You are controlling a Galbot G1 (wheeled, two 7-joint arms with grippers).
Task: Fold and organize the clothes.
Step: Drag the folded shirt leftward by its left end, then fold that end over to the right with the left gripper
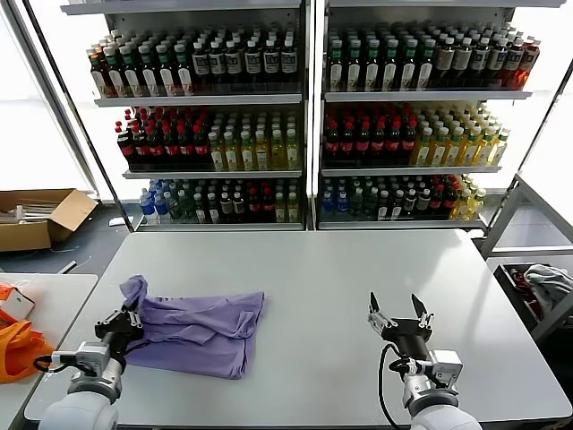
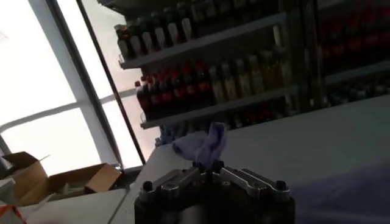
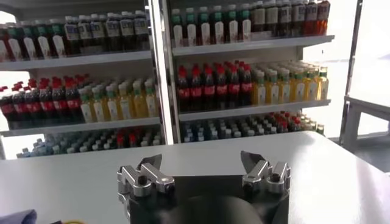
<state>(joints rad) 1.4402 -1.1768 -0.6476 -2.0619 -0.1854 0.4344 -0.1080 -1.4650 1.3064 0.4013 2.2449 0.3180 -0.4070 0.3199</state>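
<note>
The lavender T-shirt (image 1: 201, 328) lies partly folded on the left half of the white table (image 1: 340, 269). One corner of it (image 1: 134, 288) sticks up at its left end. My left gripper (image 1: 128, 320) is shut on that left edge of the shirt; in the left wrist view a tuft of the purple fabric (image 2: 204, 146) rises from between the closed fingers of my left gripper (image 2: 209, 165). My right gripper (image 1: 399, 306) hovers open over the table's right front part, nothing between its fingers, well apart from the shirt. In its own view the right gripper (image 3: 203, 162) faces the shelves.
Two shelf units of bottled drinks (image 1: 304, 116) stand behind the table. A side table with a bright orange fabric item (image 1: 16, 345) is at the left, a cardboard box (image 1: 40, 217) on the floor beyond. A bin with grey-white cloth (image 1: 548, 285) sits at the right.
</note>
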